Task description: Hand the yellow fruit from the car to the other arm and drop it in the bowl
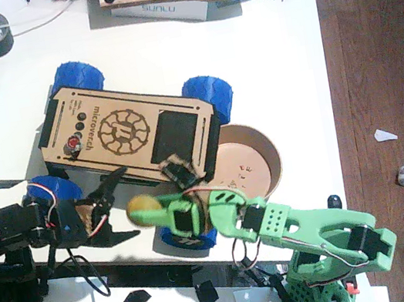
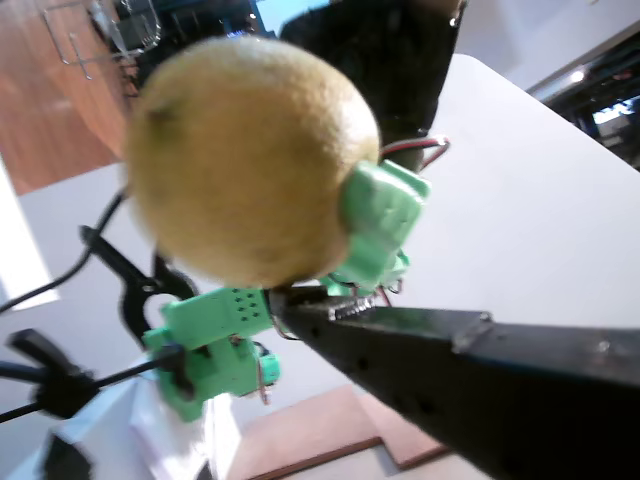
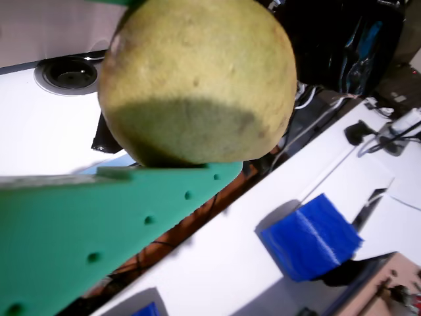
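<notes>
Fixed view: the yellow fruit hangs near the table's front edge, pinched in the green right gripper. Just left, the black left gripper gapes wide, apart from it. Behind stand the car and the bowl.

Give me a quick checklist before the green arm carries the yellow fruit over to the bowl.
1. Right gripper shut on the yellow fruit: ok; the green jaw sits under it in a wrist view.
2. Left gripper let go: ok, open and just left of the fruit.
3. Fruit off the car: ok, it hangs past the near edge.
4. Bowl empty: ok, though the green arm covers its near part.
5. Grip firm enough to travel: cannot tell.
</notes>
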`<state>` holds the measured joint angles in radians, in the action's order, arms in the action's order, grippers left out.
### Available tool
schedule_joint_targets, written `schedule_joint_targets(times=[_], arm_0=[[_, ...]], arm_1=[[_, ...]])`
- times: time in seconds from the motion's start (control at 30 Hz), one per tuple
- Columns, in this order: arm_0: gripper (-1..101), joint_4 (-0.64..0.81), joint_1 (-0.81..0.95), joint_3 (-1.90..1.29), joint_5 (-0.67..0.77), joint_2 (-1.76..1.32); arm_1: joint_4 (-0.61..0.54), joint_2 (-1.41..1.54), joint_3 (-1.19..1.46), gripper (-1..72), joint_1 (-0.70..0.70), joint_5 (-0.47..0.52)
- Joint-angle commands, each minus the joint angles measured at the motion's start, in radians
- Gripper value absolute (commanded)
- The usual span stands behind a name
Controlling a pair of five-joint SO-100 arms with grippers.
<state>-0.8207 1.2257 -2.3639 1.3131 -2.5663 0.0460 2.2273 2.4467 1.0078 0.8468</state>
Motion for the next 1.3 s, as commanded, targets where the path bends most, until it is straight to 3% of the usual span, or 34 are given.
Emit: schedule_joint_targets(times=[0.0,0.17,0.33,0.43,0.53,0.63,0.83,1.13,1.27], arm_0=[[58,-0.098,-0.094,0.029,-0.011,-0.037],[54,-0.242,-0.262,0.029,-0.104,-0.067],[47,-0.282,-0.466,0.029,-0.388,-0.04],[36,-0.299,-0.578,0.029,-0.574,-0.037],[12,-0.311,-0.698,0.02,-0.724,-0.038],[6,-0.351,-0.815,0.014,-0.822,-0.028],[0,-0.465,-1.014,-0.041,-0.891,-0.023],[1,-0.207,-1.06,-0.523,-0.894,-0.167],[3,-0.201,-1.063,-0.612,-0.893,-0.216]], arm_1=[[0.038,0.083,-0.032,-0.1,-0.057,-0.031],[0.135,0.169,-0.043,-0.1,-0.184,-0.064],[0.232,0.216,-0.061,-0.1,-0.319,-0.098],[0.302,0.225,-0.092,-0.1,-0.408,-0.147],[0.394,0.212,-0.15,-0.1,-0.506,-0.245],[0.472,0.178,-0.202,-0.1,-0.612,-0.379],[0.658,-0.003,-0.308,-0.1,-0.764,-0.637],[0.799,-0.394,-0.502,-0.1,-0.831,-0.831],[0.861,-0.546,-0.597,-0.1,-0.831,-0.893]])
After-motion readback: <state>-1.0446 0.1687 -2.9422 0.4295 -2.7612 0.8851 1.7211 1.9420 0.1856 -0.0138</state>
